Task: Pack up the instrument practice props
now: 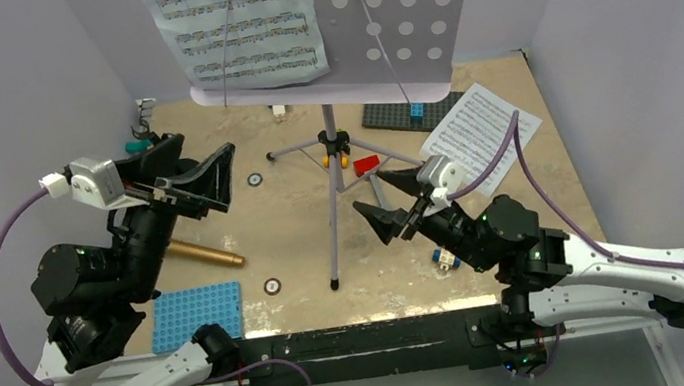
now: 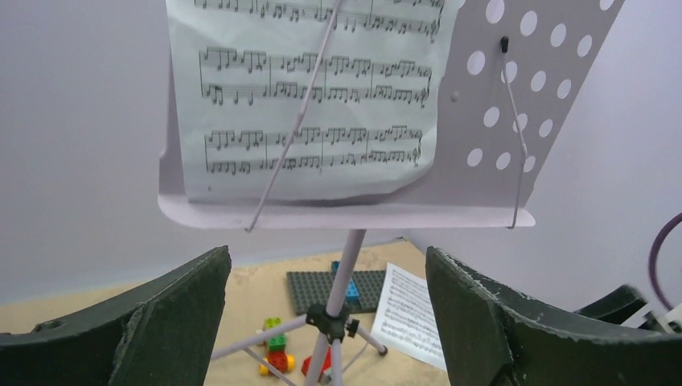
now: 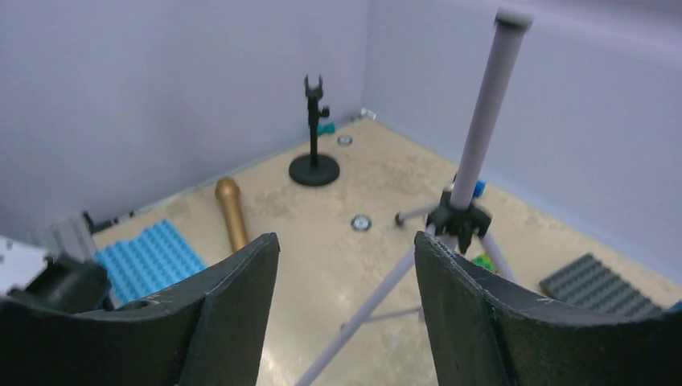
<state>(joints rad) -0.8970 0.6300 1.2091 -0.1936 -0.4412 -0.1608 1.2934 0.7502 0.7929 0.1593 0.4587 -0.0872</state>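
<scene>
Beige table: music stand top cropped; microphone half hidden; left end effector, right end effector agape.

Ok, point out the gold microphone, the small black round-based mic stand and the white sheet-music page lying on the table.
Gold microphone (image 3: 234,219): right wrist view, mid-body.
Small black round-based mic stand (image 3: 314,170): right wrist view, round base.
White sheet-music page on the table (image 1: 466,135): top external view, middle of the sheet.

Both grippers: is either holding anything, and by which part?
Nothing is held. The left gripper and right gripper are both open, with nothing clamped between their fingers.
</scene>
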